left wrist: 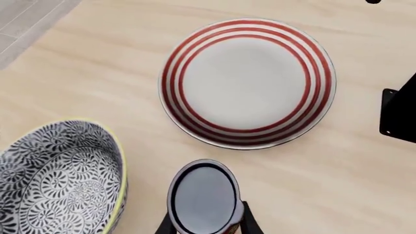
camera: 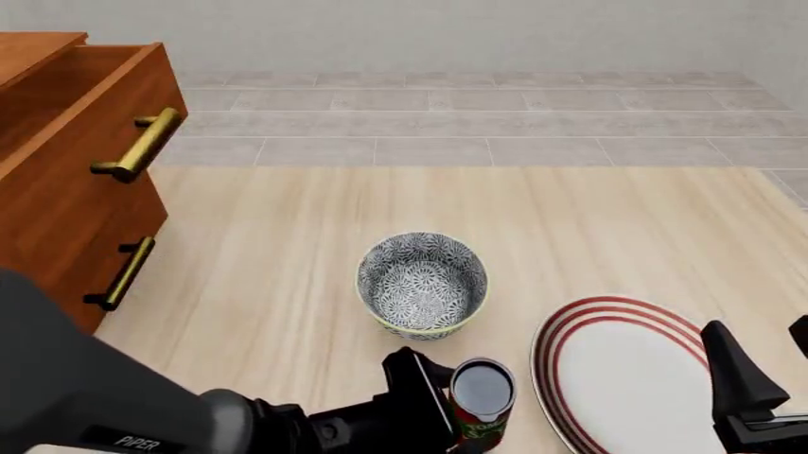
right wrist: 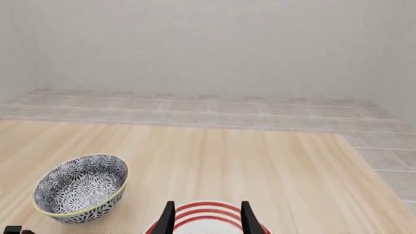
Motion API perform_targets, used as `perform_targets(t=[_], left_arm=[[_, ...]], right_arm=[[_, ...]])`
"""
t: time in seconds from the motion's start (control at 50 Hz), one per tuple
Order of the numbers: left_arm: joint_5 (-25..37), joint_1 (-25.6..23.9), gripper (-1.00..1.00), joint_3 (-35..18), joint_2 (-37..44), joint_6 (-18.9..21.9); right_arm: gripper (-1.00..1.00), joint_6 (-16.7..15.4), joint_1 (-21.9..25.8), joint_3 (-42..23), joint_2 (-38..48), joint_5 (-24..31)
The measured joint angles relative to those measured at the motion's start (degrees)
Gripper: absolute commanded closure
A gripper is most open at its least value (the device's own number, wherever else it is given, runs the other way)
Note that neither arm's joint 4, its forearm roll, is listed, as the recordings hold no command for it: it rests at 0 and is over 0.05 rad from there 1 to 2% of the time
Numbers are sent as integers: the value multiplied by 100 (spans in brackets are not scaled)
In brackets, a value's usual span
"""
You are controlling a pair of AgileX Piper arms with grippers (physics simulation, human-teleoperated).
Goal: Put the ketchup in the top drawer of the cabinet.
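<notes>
ketchup (camera: pixel 482 405): standing upright on the worktop (camera: pixel 290 274), between bowl (camera: pixel 422 284) and striped plate (camera: pixel 619 378), left gripper (left wrist: pixel 204 225) jaws closing on its sides. right gripper (right wrist: pixel 204 219): hanging beside the plate, jaws parted, holding nothing. cabinet (camera: pixel 57 222): top drawer (camera: pixel 95 123) sitting pulled open.

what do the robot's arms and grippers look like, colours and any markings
The left arm is a bulky dark grey, matte shell with white "PIPER" lettering, narrowing to a black wrist and left gripper. The right gripper has slim, flat black fingers; its body looks black and angular. No cables show.
</notes>
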Motion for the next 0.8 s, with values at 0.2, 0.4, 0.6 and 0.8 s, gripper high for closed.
perform_targets(t=[0.2,0.4,0.6,0.8], left_arm=[[9,18,100,62,-159,-55],[126,31,100,228,-570,-16],[606,-14,100,403,-1339,-30],[1333,0,100,529,-2269,-40]], right_arm=[[-100,5,7,0,0,15],[-100,14,13,0,0,22],[-100,27,13,0,-1,29],[-100,35,16,0,1,39]])
